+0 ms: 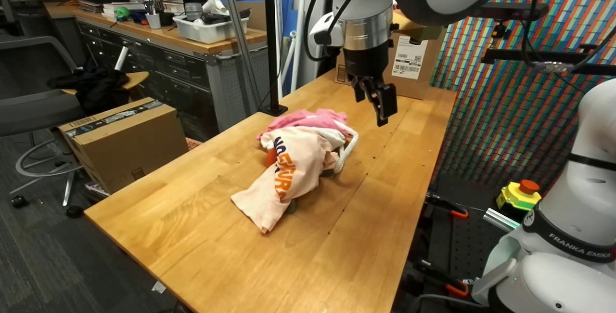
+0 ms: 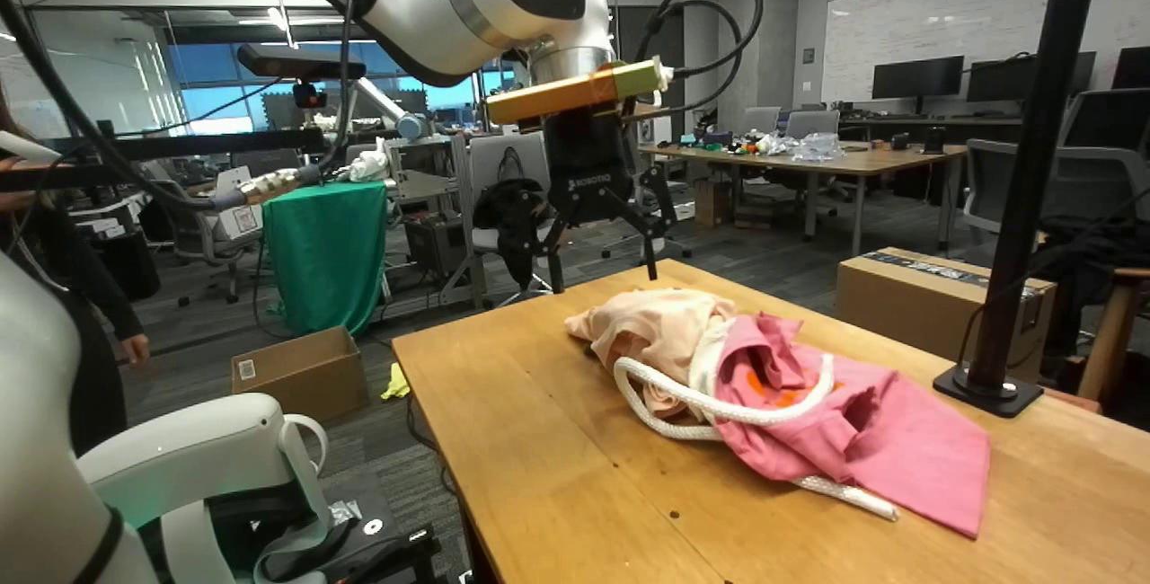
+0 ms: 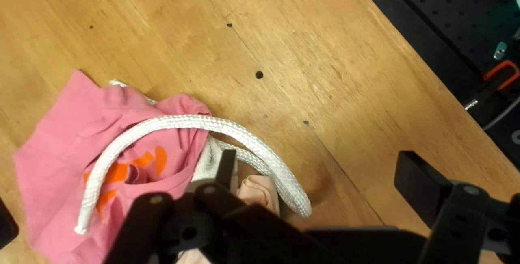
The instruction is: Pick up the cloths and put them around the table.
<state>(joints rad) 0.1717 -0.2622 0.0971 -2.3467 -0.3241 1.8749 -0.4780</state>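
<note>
I held my gripper (image 2: 604,280) spread above the table (image 2: 557,476). On it lay a pink cloth (image 2: 925,454), peach cloth (image 1: 298,159) and white rope (image 3: 243,135).

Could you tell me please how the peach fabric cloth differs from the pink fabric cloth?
The peach fabric cloth shows large dark and orange letters, while the pink fabric cloth shows orange print, partly hidden by folds and the white braided rope. The pink cloth lies nearer the black upright post than the peach cloth. Both look creased and lie at least partly on the light wooden table.
</note>
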